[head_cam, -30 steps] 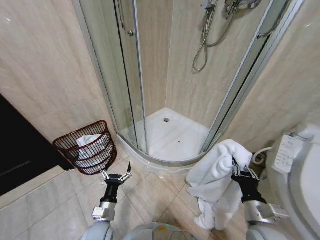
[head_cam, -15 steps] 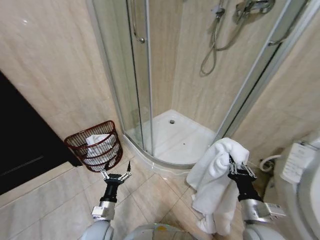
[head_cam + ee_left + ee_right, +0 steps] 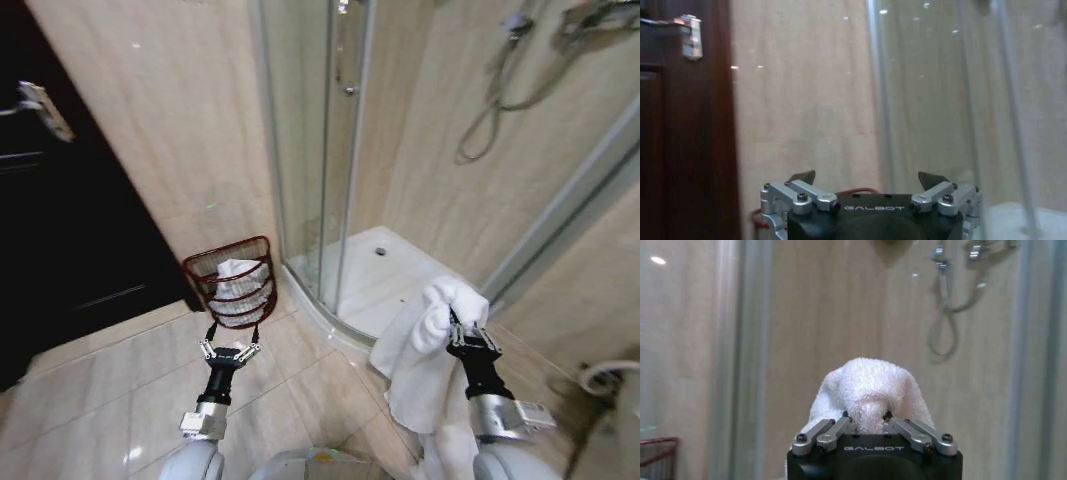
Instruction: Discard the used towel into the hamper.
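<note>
Right gripper [image 3: 461,330] pinches the white towel [image 3: 420,360] (it droops floorward); left gripper [image 3: 229,349] gapes empty near the hamper [image 3: 232,283].

Hidden and cut-off parts

The towel [image 3: 425,350] runs off the bottom edge of the head view below the right gripper [image 3: 465,338], and in the right wrist view the fingers' grip point is buried in its folds. The hamper [image 3: 760,220], beyond the left gripper [image 3: 867,179], shows as a red sliver behind the gripper body in the left wrist view; its contents [image 3: 238,283] are too small to identify.
</note>
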